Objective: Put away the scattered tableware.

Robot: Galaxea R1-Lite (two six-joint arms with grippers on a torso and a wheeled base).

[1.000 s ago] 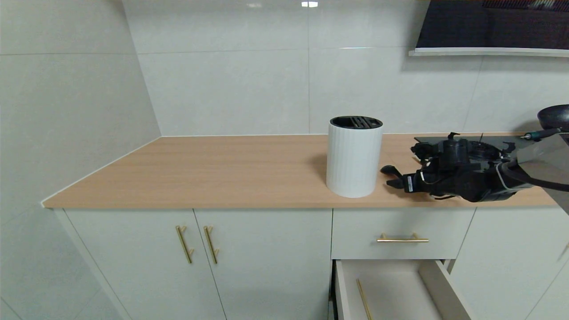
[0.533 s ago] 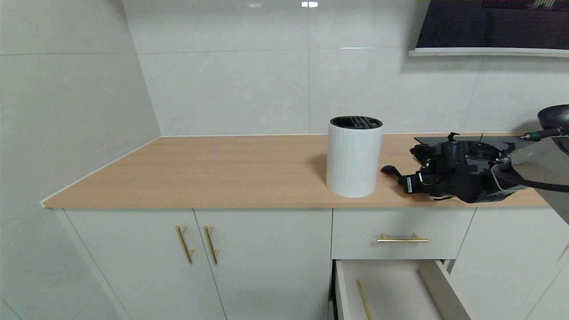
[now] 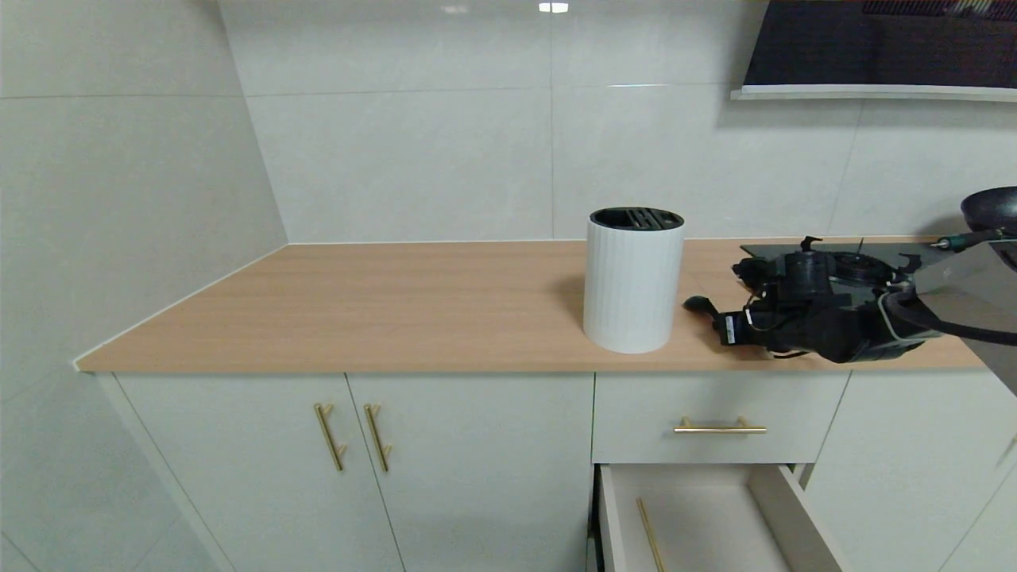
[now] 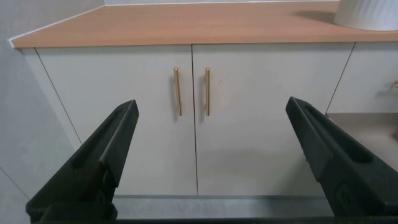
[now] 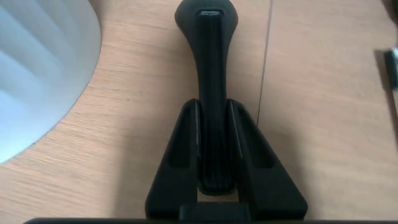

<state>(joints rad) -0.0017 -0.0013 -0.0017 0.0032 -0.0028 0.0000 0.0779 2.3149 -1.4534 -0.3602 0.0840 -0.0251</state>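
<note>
A black spoon lies on the wooden counter (image 3: 413,310), just right of the white ribbed holder (image 3: 633,282) with a black slotted top. My right gripper (image 5: 212,115) is shut on its handle, fingers pressed on both sides; in the head view the right gripper (image 3: 719,322) sits low over the counter with the spoon's rounded bowl (image 3: 697,303) poking toward the holder. The spoon's handle ends between the fingers. My left gripper (image 4: 211,109) is open and holds nothing, down in front of the cabinet doors (image 4: 193,118).
A black stove (image 3: 862,262) and a dark pan (image 3: 989,208) stand at the right behind the arm. Below the counter a drawer (image 3: 763,508) is pulled open, with a thin golden stick (image 3: 650,534) inside. The holder (image 5: 37,68) stands close beside the spoon.
The right gripper's fingers, spread apart a second ago, have come together on the black handle. The holder and the camera have not moved.
</note>
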